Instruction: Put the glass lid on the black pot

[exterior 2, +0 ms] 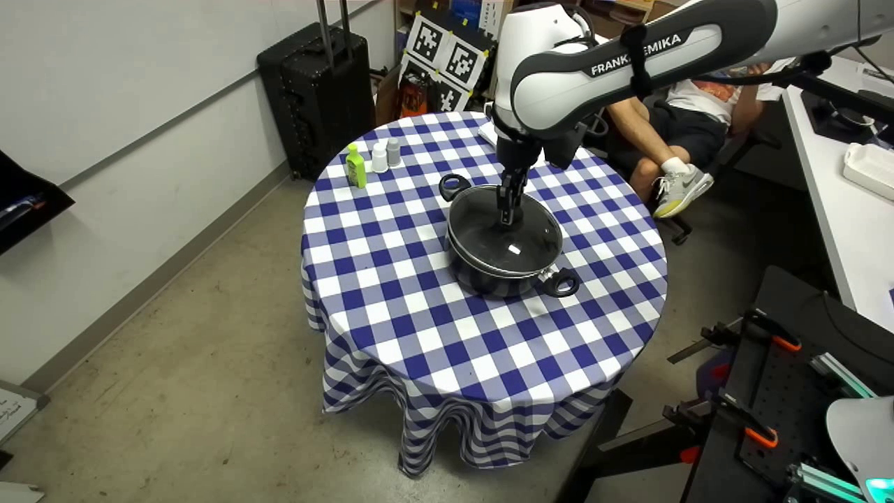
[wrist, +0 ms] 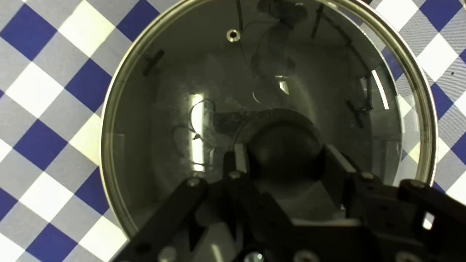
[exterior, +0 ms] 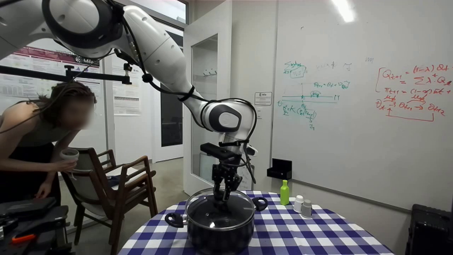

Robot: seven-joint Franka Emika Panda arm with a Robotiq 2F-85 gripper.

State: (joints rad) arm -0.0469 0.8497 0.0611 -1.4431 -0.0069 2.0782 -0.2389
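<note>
Glass lid [wrist: 262, 87], one: round, see-through, shallow-domed, with thin metal rim [wrist: 105, 145], small metal vent [wrist: 233, 35] and dark centre knob [wrist: 285, 145]. Location: over the mouth of the black pot [exterior: 220, 241]. At the right of the wrist view, squares of the checked cloth [wrist: 36, 89] show through the glass, beyond the dark of the pot. Whether the lid seats flush on the pot cannot be told.

Black pot, one: wide, squat, upright on the cloth, two black side handles [exterior: 174, 220] opposite each other.

Gripper [wrist: 287, 160], one: black, pointing down, its fingers [wrist: 339, 158] clamped on the knob, one at either side. Carried by a white robot arm [exterior: 162, 58] hung with black cables.

Round table [exterior 2: 391, 293], one: dressed in the blue-and-white cloth, which falls in folds below the edge.

Green bottle [exterior: 284, 193], one: small, upright. Just beside it, a white container [exterior: 298, 204] and a grey container [exterior: 307, 209], side by side. All three stand apart from the pot, near the table's edge.

Surroundings: whiteboard [exterior: 354, 152] with green and red writing; black suitcase [exterior 2: 321, 105] beside the wall [exterior 2: 174, 195]; wooden armchair [exterior: 86, 186]; leaning person [exterior: 28, 134] holding a white cup [exterior: 69, 154]; in an exterior view, a seated person [exterior 2: 681, 126], partly hidden by the arm.
</note>
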